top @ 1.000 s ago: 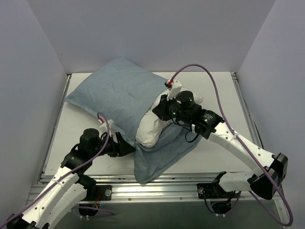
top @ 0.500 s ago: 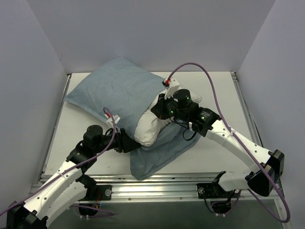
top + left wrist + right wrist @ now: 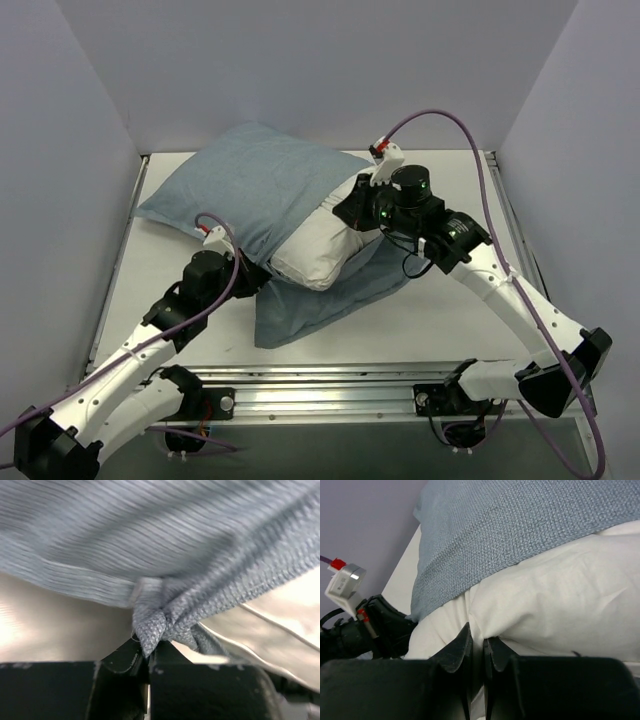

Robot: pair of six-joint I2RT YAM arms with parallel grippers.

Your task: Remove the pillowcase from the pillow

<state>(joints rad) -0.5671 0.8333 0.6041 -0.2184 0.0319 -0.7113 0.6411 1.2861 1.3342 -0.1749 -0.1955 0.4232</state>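
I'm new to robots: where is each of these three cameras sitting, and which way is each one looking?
Top view: fixed above and behind the arms, looking down on the table; both arms show.
Left wrist: on the left arm, facing along the left end effector, shut on the pillowcase.
Right wrist: on the right arm, facing along the right end effector, shut on the pillow; the left arm shows beyond.
Shared: both wrist views show the pillowcase.
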